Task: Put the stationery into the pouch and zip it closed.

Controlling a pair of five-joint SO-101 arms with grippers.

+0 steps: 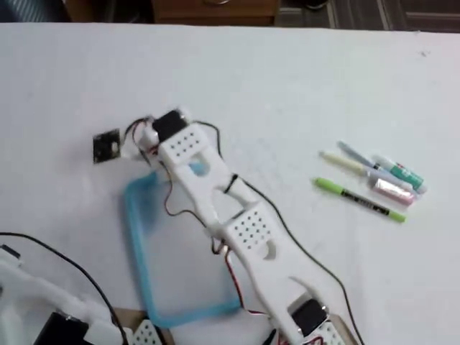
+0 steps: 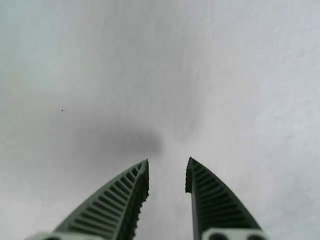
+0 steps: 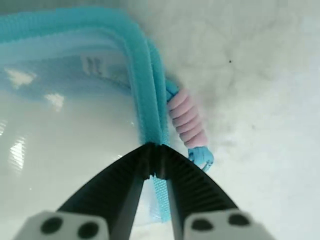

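Though both my arms share it, the white table (image 1: 302, 86) is the biggest thing, and the pouch (image 1: 176, 277), clear with a blue edge, lies toward 7 o'clock from its middle in the high view. My right arm (image 1: 244, 230) stretches across the pouch toward 11 o'clock, and my right gripper (image 3: 157, 148) has its jaws pinched on the pouch's blue edge. My left gripper (image 2: 167, 167) hangs over bare table, jaws spread, nothing between them. The stationery (image 1: 388, 188) lies bunched at 3 o'clock, well apart from the pouch, with a green pen (image 1: 357, 198) on its 6 o'clock side. The pink zip pull (image 3: 186, 120) lies just beside my right jaws.
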